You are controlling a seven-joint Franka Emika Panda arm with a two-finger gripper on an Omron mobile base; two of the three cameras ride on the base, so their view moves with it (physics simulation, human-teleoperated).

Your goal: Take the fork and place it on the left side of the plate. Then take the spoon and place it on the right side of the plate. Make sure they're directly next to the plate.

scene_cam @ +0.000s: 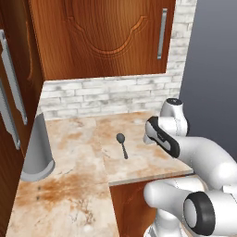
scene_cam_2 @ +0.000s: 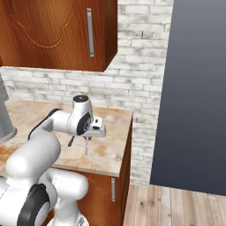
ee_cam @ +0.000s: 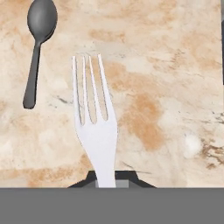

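Claw (scene_cam_2: pixel 87 138) is closed on the fork (ee_cam: pixel 94 127), held above the table (scene_cam: pixel 139 162), tines pointing away. Spoon (scene_cam: pixel 122 144) lies flat on the table, apart from the fork.

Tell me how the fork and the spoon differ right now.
The fork is pale silver-white; the spoon is dark grey. The fork ends in four tines, the spoon in an oval bowl. The fork is held up off the counter in the pincer, while the spoon lies flat on the marble. Both are slim metal utensils, pointing roughly the same way in the hand view.
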